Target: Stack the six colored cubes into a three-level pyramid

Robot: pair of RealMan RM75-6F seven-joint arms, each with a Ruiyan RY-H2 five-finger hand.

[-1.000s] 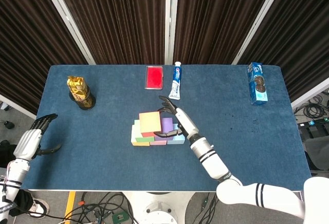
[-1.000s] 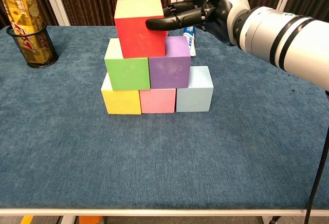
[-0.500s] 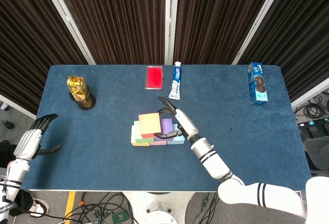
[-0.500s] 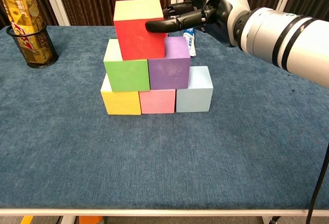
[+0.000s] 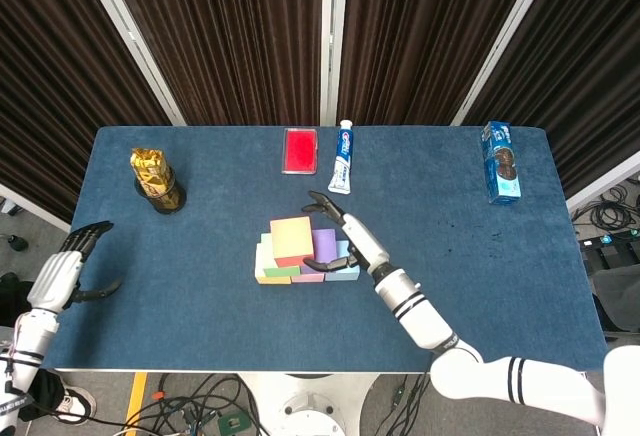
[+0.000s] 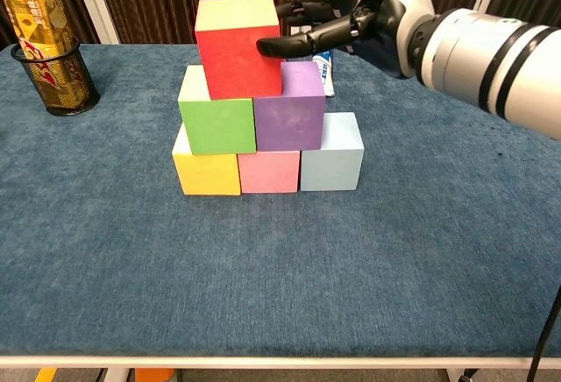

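No lettering on any object can be read, though the blue box (image 5: 501,162) at the far right of the surface (image 5: 180,296) shows round dark biscuits on its side, the toothpaste tube (image 5: 342,159) has blue and red print on white, and the gold packet (image 6: 33,14) in the black mesh cup (image 6: 56,77) carries red marks. There are 6 cubes, stacked in 3 levels near the middle of the blue surface: the bottom row holds 3, the yellow cube (image 6: 207,173), the pink cube (image 6: 269,172) and the light blue cube (image 6: 333,156); on them sit 2, the green cube (image 6: 216,122) and the purple cube (image 6: 289,116); 1 red cube (image 6: 236,45) with a pale yellow top crowns them, sitting mostly over the green one. The rows run left to right across the chest view, flat faces toward that camera. The right hand (image 6: 351,18) holds nothing, its dark fingers (image 6: 289,45) spread, with the tips just beside the red cube's right face above the purple cube; whether they touch it I cannot tell. The left hand (image 5: 62,272) hangs off the surface's left edge, fingers apart and loosely curled, holding nothing. A flat red case (image 5: 299,150) lies beside the toothpaste tube at the far edge.
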